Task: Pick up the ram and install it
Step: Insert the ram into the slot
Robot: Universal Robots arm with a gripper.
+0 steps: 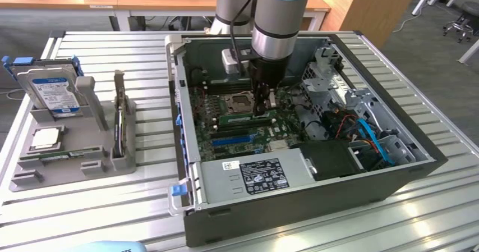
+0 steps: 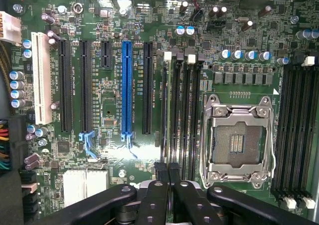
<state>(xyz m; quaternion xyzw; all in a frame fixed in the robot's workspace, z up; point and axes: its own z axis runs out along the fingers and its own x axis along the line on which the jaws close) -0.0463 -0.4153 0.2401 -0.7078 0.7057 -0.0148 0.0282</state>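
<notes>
The ram (image 1: pixel 238 118) is a thin green stick standing on edge in a memory slot beside the empty processor socket (image 1: pixel 238 102) inside the open computer case. In the wrist view the ram (image 2: pixel 165 110) shows as a pale narrow strip along the slot farthest from the socket (image 2: pixel 239 140). My gripper (image 1: pixel 263 113) reaches down into the case at one end of that stick. Its two dark fingertips (image 2: pixel 160 171) sit pressed close together, so the gripper (image 2: pixel 168 171) is shut in line with the strip. Whether they pinch the stick's edge or only rest on it does not show.
A grey tray (image 1: pixel 75 174) at the exterior view's left holds a hard drive (image 1: pixel 51 89), a square silver processor (image 1: pixel 46 137) and another flat green stick (image 1: pixel 60 155). In the case, a power supply (image 1: pixel 258 176), drive cage (image 1: pixel 329 75) and cables (image 1: pixel 367 134) crowd the slots.
</notes>
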